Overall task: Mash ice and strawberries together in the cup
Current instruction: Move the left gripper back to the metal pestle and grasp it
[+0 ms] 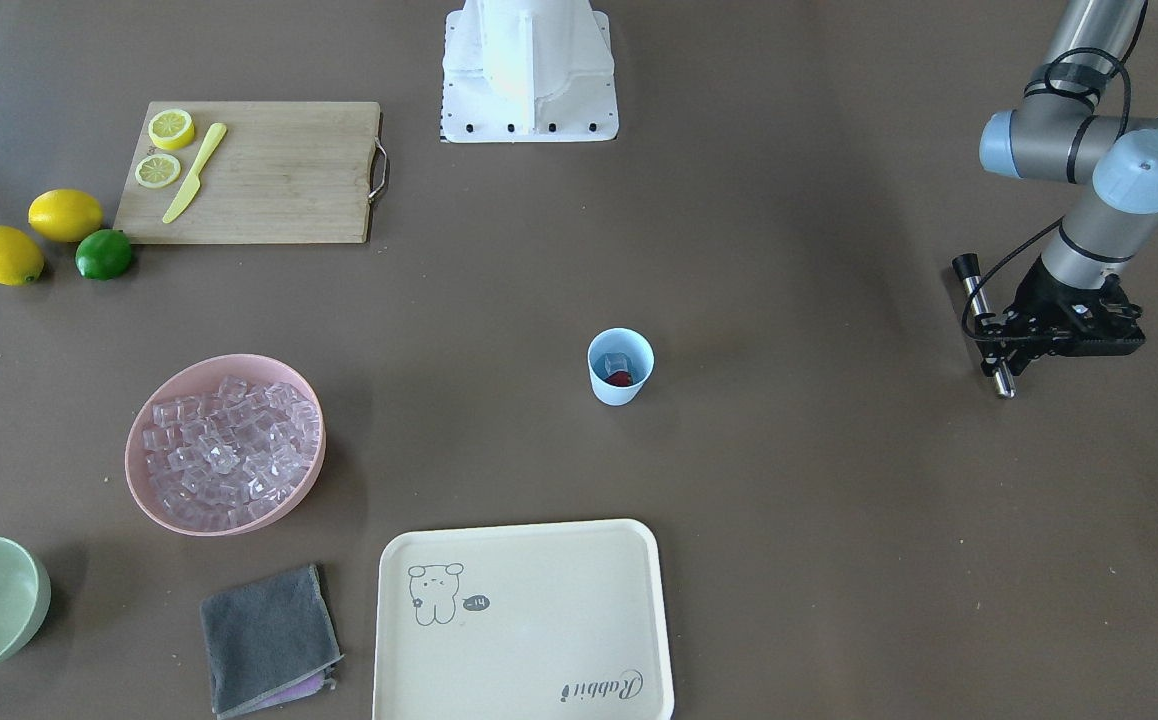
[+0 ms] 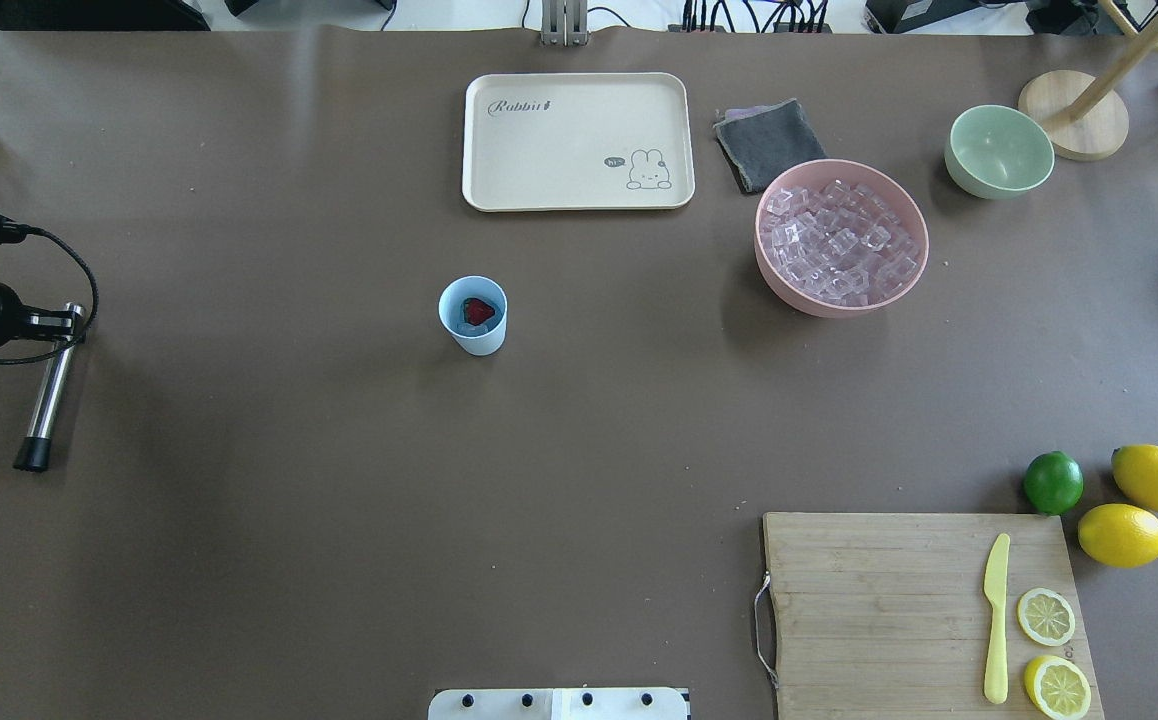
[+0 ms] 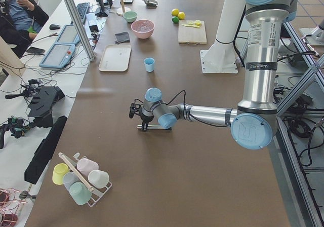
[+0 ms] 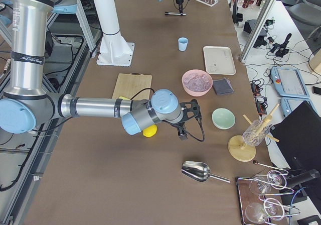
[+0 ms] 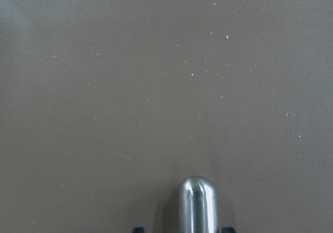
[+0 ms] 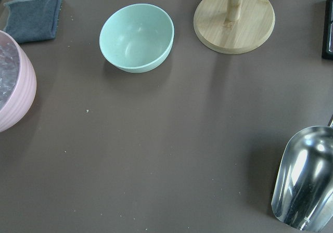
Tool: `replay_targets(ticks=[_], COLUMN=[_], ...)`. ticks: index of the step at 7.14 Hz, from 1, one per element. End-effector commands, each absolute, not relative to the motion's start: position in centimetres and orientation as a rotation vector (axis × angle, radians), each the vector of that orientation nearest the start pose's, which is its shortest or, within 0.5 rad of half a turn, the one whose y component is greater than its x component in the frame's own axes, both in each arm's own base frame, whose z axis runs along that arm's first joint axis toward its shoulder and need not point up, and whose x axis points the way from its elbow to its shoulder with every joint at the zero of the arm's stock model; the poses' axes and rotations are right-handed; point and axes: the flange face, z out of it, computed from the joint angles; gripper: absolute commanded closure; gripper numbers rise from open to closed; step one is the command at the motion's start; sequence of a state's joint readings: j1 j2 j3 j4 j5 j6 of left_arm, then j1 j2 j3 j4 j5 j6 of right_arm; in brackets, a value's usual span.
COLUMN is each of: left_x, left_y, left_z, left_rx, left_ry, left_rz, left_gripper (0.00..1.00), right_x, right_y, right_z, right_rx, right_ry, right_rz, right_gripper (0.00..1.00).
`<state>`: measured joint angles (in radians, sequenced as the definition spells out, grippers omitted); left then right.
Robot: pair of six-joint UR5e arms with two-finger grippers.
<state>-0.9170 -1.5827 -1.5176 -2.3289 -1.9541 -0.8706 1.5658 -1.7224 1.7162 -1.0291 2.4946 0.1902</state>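
Observation:
The light blue cup (image 2: 474, 338) stands upright mid-table, also seen in the front view (image 1: 621, 388). Inside it lie a dark red strawberry (image 2: 480, 311) and a clear ice cube (image 2: 461, 325). Many more ice cubes (image 2: 839, 240) fill the pink bowl (image 2: 819, 305). My left gripper (image 2: 57, 322) is closing on a steel muddler (image 2: 47, 395) with a black end, held flat, low over the table, far to the left of the cup. The muddler's round tip shows in the left wrist view (image 5: 196, 204). My right gripper (image 4: 183, 129) shows only in the right side view; it is wide open.
A cream tray (image 2: 579, 190) and a grey cloth (image 2: 767, 143) lie beyond the cup. A pale green bowl (image 2: 999, 152), a wooden stand (image 2: 1074, 115) and a steel scoop (image 6: 304, 181) are at the far right. A cutting board (image 2: 869, 610) holds a yellow knife; lemons and a lime lie beside it.

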Motion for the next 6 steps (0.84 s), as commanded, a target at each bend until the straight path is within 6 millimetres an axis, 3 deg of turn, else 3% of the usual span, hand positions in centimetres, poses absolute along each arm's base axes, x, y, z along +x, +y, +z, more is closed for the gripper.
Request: replay_targets(ticks=[1,2,3,4,5,6], left_x=[24.9,24.8,24.3,21.8,22.4,22.9], left_y=[-48.0,-48.0,-48.1,-50.3,-54.4,-56.7], left_z=[60.5,60.4,57.6,53.3,46.9,42.1], left_rx=[0.257,0.254,0.268,0.318,0.422,0.548], left_ry=[0.765,0.771,0.82,0.873,0.921,0.924], left_rz=[-0.057,-0.056,-0.045,-0.077,-0.078,-0.093], left_gripper=[0.68,0.69,0.69,0.69,0.69,0.69], right_x=[5.2,5.1,5.2,5.2,5.2,5.2], right_y=[-44.4,-44.3,-44.3,-44.3,-44.1,-43.9], right_z=[58.7,58.7,58.6,58.7,58.8,58.9], right_rx=[0.403,0.402,0.405,0.404,0.403,0.402], right_ry=[-0.942,-0.943,-0.944,-0.943,-0.943,-0.945], right_rz=[-0.077,-0.078,-0.078,-0.079,-0.078,-0.08], right_gripper=[0.02,0.02,0.02,0.02,0.02,0.02])
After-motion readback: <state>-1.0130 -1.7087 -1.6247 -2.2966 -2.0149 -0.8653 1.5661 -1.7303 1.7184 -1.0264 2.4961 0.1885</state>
